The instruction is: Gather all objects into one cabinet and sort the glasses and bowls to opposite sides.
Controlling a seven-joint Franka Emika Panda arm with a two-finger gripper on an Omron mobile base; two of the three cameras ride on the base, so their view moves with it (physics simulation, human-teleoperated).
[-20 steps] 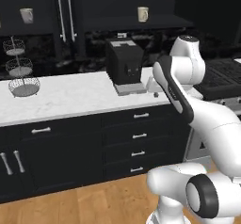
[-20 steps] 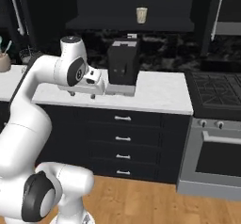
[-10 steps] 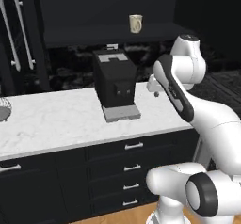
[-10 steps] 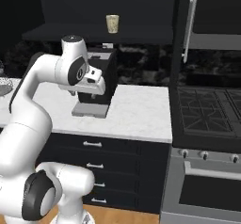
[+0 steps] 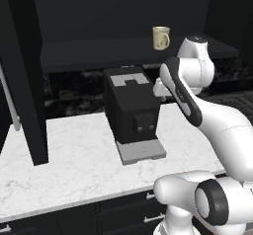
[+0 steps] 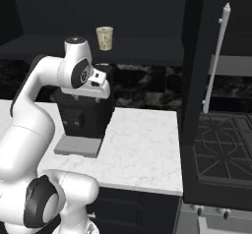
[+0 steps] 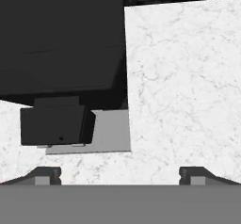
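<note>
Two dark fingertips (image 7: 47, 175) stand wide apart, holding nothing, above the white marble counter (image 7: 183, 77) beside the black boxy coffee machine (image 5: 131, 108); base views add a cream marbled mug (image 5: 160, 37) on the near-black cabinet's shelf (image 5: 99, 51), near its middle.

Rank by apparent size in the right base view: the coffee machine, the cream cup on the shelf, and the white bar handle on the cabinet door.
1. coffee machine, largest, though the arm hides part of it.
2. white bar handle, long but very slim, and nearer the camera, so its rank is less sure.
3. cream cup, clearly smallest, and farthest back.
</note>
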